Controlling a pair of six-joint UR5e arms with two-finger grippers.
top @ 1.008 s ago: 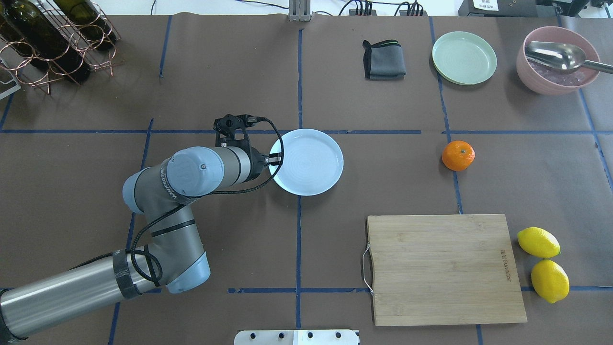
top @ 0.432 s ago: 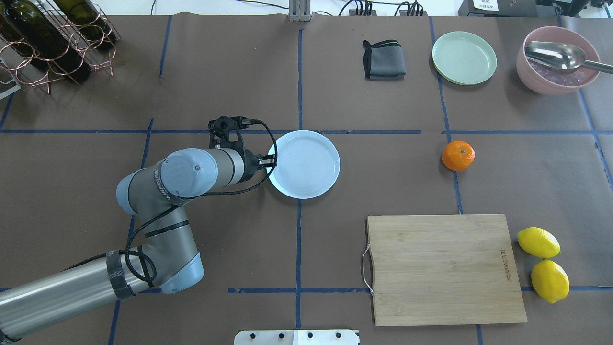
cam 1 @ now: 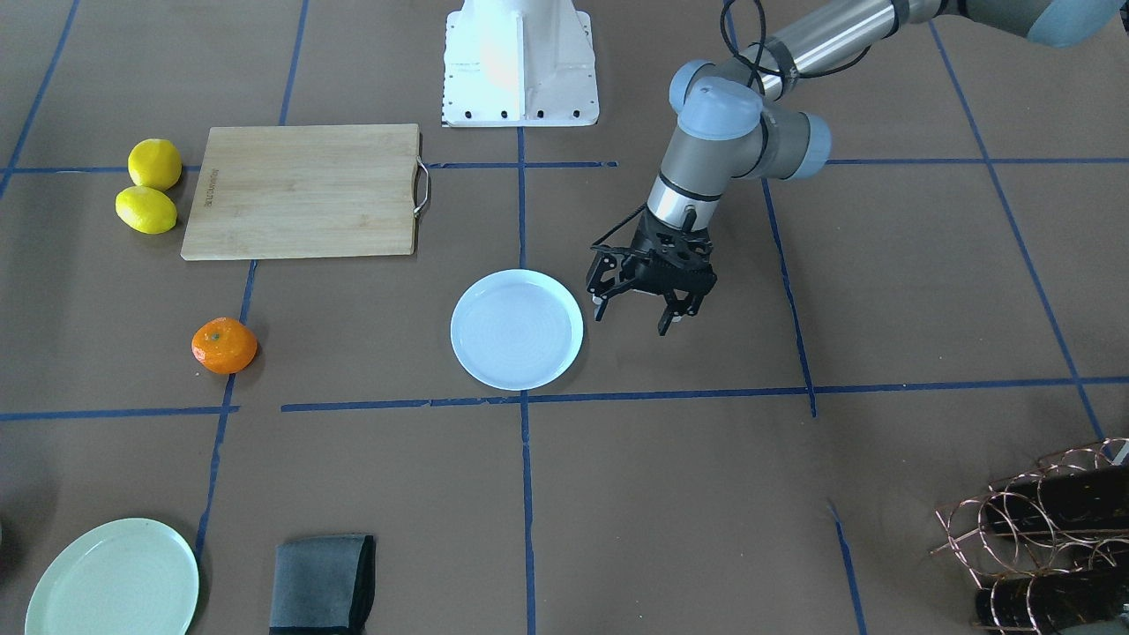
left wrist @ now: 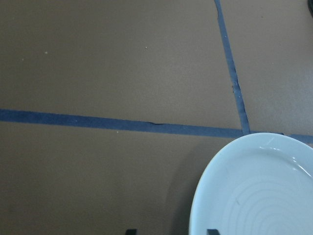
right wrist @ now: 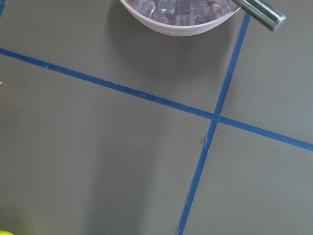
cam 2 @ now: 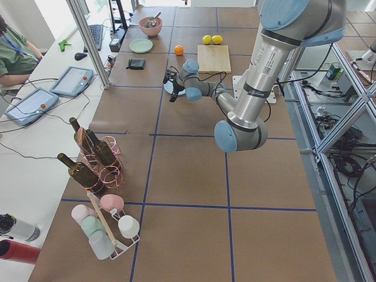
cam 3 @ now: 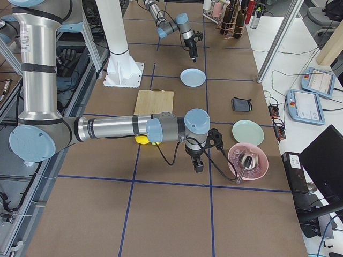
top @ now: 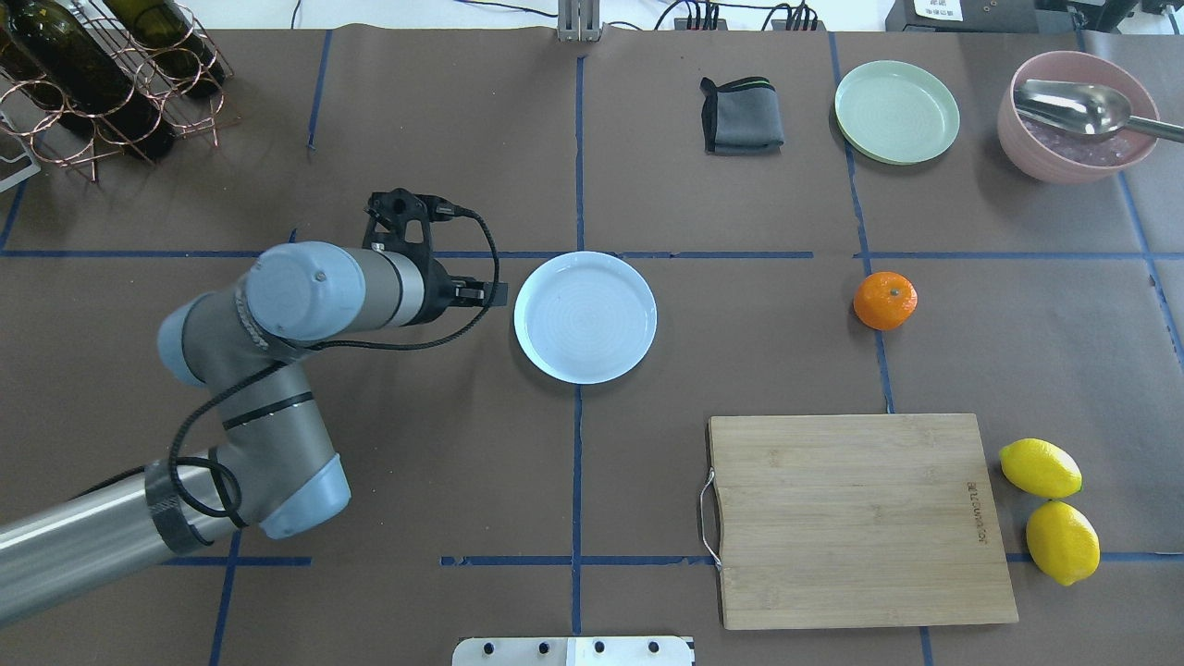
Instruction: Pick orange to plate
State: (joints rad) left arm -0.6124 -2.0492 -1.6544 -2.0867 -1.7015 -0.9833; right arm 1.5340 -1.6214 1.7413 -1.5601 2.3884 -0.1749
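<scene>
Table (top: pixel 416 444): brown covering, blue tape grid. Near middle, white plate (top: pixel 585 316) lying flat. Orange (top: pixel 885 300) well apart from it, sitting on tape line. Wooden cutting board (top: pixel 856 518) on robot's side of table, metal handle toward centre. Two lemons (top: pixel 1040 467) just beside board, close together. Along far side in row: folded grey cloth (top: pixel 741 116), green plate (top: pixel 896 111), pink bowl (top: pixel 1054 168). Wire rack with bottles (top: pixel 102 83) at far left corner.

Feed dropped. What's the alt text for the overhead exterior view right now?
The left gripper hovers open and empty just left of the empty white plate, not touching it. The orange sits on the table far to the plate's right. A cutting board and two lemons lie nearer the robot on that right side.
</scene>
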